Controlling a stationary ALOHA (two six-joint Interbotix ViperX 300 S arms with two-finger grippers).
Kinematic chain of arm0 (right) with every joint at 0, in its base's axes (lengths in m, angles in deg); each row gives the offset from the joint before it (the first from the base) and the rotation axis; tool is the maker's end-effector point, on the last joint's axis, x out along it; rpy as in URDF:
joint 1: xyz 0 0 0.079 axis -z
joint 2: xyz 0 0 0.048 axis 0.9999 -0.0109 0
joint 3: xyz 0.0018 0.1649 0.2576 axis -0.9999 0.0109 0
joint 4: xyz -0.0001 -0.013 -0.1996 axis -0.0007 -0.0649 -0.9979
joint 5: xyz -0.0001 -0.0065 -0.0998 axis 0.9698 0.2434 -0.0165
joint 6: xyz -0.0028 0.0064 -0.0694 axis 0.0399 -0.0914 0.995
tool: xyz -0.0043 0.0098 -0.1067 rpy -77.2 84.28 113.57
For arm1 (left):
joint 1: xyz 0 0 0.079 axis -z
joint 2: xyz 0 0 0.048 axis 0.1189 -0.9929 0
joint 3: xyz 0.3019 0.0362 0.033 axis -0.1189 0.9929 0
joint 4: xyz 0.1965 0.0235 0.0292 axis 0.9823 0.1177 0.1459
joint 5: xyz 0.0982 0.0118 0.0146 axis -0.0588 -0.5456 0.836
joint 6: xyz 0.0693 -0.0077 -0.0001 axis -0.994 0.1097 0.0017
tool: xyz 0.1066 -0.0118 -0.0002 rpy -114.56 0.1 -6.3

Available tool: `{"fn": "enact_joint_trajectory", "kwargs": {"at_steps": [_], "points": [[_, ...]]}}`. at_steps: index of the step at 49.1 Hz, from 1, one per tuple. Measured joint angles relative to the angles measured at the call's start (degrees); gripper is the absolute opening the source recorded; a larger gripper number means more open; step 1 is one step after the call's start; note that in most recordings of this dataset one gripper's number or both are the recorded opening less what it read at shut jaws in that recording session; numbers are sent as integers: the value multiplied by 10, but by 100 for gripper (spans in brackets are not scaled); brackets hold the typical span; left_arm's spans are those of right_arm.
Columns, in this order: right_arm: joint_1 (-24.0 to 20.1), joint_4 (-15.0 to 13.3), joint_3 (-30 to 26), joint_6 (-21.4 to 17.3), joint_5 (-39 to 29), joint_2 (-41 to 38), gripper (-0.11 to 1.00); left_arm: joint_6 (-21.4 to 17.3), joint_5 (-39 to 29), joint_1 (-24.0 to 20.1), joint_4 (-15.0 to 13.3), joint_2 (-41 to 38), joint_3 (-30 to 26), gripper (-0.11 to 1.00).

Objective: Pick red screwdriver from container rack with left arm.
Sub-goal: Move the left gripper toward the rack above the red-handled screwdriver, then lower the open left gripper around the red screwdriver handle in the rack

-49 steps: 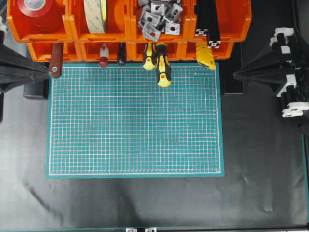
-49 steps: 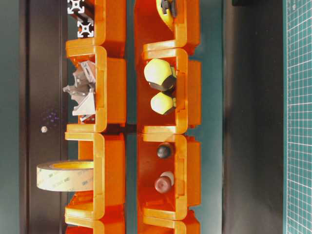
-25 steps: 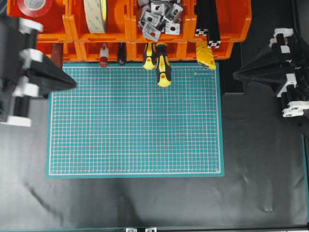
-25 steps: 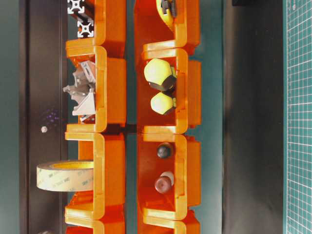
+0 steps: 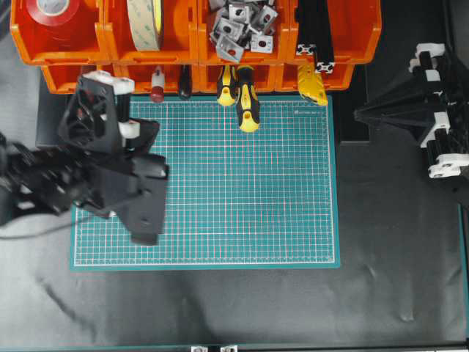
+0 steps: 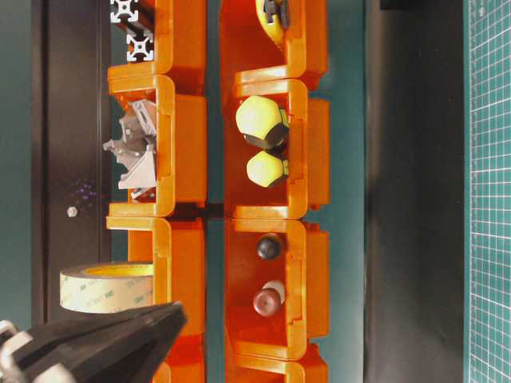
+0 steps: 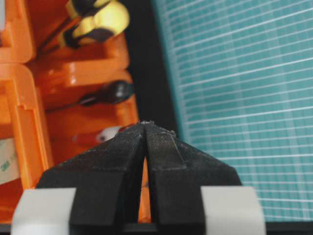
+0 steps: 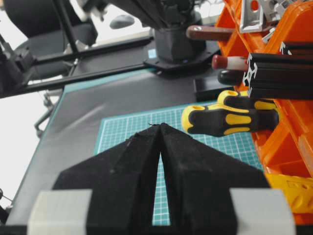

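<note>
Here, the left arm's black pointed fingers (image 7: pixel 146 128) are pressed together, tips touching, holding nothing. Just beyond those tips, in the lower row of the bright orange plastic container rack (image 7: pixel 24 112), lies the slim red screwdriver (image 7: pixel 105 134), its white band showing, apart from the fingers. In the overhead view it (image 5: pixel 157 83) pokes out of its bin at the green gridded cutting mat's (image 5: pixel 242 198) far edge. The right arm's fingers (image 8: pixel 160 128) are likewise closed and empty, well apart, over the dark surface (image 5: pixel 396 242).
</note>
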Motion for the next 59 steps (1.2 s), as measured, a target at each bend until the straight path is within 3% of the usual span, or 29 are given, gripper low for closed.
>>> {"fn": "enact_joint_trajectory", "kwargs": {"at_steps": [6,12,29,59], "points": [[0,-1,0,0,-2,1,0,38,-23,18,72,-23,10,1],[0,0,0,0,-2,1,0,56,-25,25,97,-34,18,1],[0,-1,1,0,-3,16,0,62,-29,25,99,-37,65,1],[-14,0,9,-2,-55,70,0,63,-41,0,100,-37,69,1]]}}
